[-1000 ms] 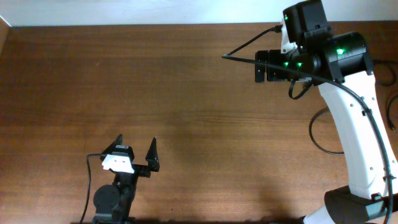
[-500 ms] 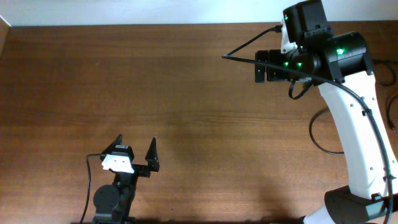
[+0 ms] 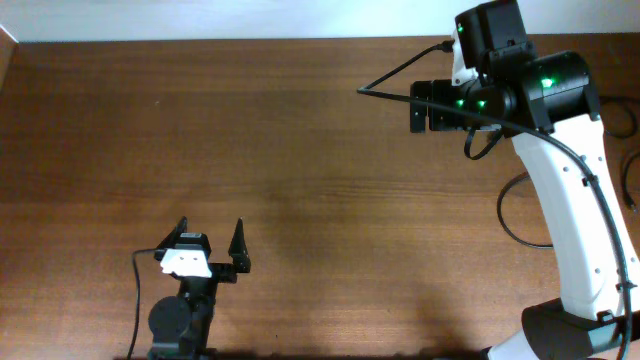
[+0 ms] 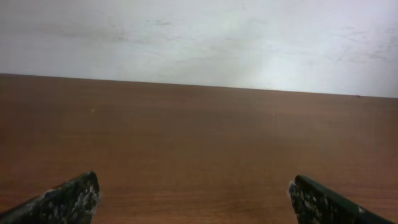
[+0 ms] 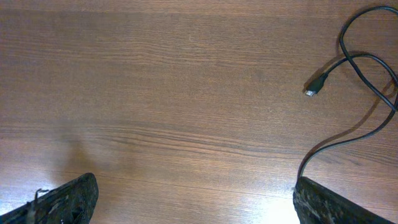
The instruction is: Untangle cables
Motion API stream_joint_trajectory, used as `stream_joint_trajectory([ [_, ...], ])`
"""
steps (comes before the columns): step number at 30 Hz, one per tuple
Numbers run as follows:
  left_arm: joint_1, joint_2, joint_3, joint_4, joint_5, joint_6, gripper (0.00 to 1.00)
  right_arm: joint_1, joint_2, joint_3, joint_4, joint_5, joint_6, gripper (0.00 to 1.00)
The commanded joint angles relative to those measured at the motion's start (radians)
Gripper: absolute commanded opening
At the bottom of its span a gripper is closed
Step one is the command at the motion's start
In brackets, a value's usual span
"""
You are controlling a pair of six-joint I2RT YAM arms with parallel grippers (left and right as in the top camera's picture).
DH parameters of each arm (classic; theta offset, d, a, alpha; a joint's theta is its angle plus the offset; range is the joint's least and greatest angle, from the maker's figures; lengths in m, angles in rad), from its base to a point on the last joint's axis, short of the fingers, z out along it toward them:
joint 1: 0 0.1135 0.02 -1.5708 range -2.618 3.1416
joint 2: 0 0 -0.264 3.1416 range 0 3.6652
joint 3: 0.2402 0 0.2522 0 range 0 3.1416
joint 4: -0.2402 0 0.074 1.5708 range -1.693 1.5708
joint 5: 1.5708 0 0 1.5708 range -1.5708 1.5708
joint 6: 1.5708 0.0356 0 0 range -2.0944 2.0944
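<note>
A brown wood-grain table [image 3: 300, 150] runs up to a pale wall [image 4: 199, 37] behind it

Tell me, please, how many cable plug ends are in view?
2: one plug end lies at the right wrist view's upper right, another at the overhead view's right edge, each on its cable; others may be hidden off frame.

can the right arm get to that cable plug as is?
Probably yes. The right gripper has its fingers open over bare table, and the cable plug lies loose ahead, off to one side, with nothing between.
</note>
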Motion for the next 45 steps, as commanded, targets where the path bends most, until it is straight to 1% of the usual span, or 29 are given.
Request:
stream_joint_trajectory([
  [1, -0.013, -0.01, -0.002, -0.008, -0.013, 0.02, 0.99, 0.005, -0.008, 0.007, 0.001, 0.01, 0.011, 0.99],
  [15, -0.013, -0.01, -0.002, -0.008, -0.013, 0.02, 0.99, 0.005, -0.021, 0.008, 0.004, 0.014, 0.011, 0.99],
  [16, -0.013, -0.01, -0.002, -0.008, -0.013, 0.02, 0.99, 0.005, -0.036, 0.008, 0.057, 0.039, 0.011, 0.99],
  [17, -0.013, -0.01, -0.002, -0.008, -0.013, 0.02, 0.99, 0.005, -0.051, 0.008, 0.114, 0.039, 0.011, 0.96],
  [18, -0.013, -0.01, -0.002, -0.008, -0.013, 0.02, 0.98, 0.005, -0.074, 0.008, 0.117, 0.047, 0.011, 0.99],
  [19, -0.013, -0.01, -0.002, -0.008, -0.013, 0.02, 0.99, 0.005, -0.082, 0.008, 0.14, 0.058, 0.011, 0.99],
  [21, -0.013, -0.01, -0.002, -0.008, -0.014, 0.02, 0.99, 0.005, -0.098, 0.008, 0.254, 0.058, 0.011, 0.99],
  [24, -0.013, -0.01, -0.002, -0.008, -0.013, 0.02, 0.99, 0.005, -0.122, 0.007, 0.362, 0.058, 0.012, 0.99],
  [29, -0.013, -0.01, -0.002, -0.008, -0.013, 0.02, 0.99, 0.005, -0.151, -0.016, 0.403, 0.061, 0.012, 0.99],
  [31, -0.013, -0.01, -0.002, -0.008, -0.014, 0.02, 0.99, 0.005, -0.185, -0.088, 0.463, 0.061, 0.035, 0.99],
  [33, -0.013, -0.01, -0.002, -0.008, -0.013, 0.02, 0.99, 0.005, -0.284, -0.297, 0.625, 0.061, 0.095, 0.99],
  [35, -0.013, -0.01, -0.002, -0.008, -0.013, 0.02, 0.99, 0.005, -0.384, -0.533, 0.835, 0.061, 0.163, 0.99],
  [36, -0.013, -0.01, -0.002, -0.008, -0.013, 0.02, 0.99, 0.005, -0.443, -0.692, 0.984, 0.061, 0.169, 0.99],
  [37, -0.013, -0.01, -0.002, -0.008, -0.013, 0.02, 0.99, 0.005, -0.478, -0.795, 1.064, 0.062, 0.167, 0.99],
  [38, -0.013, -0.01, -0.002, -0.008, -0.013, 0.02, 0.99, 0.005, -0.495, -0.846, 1.097, 0.068, 0.167, 0.99],
  [39, -0.013, -0.01, -0.002, -0.008, -0.013, 0.02, 0.99, 0.005, -0.527, -0.944, 1.146, 0.081, 0.156, 0.99],
  [43, -0.013, -0.01, -0.002, -0.008, -0.013, 0.02, 0.99, 0.002, -0.594, -1.128, 1.17, 0.129, 0.156, 0.99],
  [45, -0.013, -0.01, -0.002, -0.008, -0.013, 0.02, 0.99, -0.035, -0.655, -1.281, 1.214, 0.129, 0.157, 0.99],
])
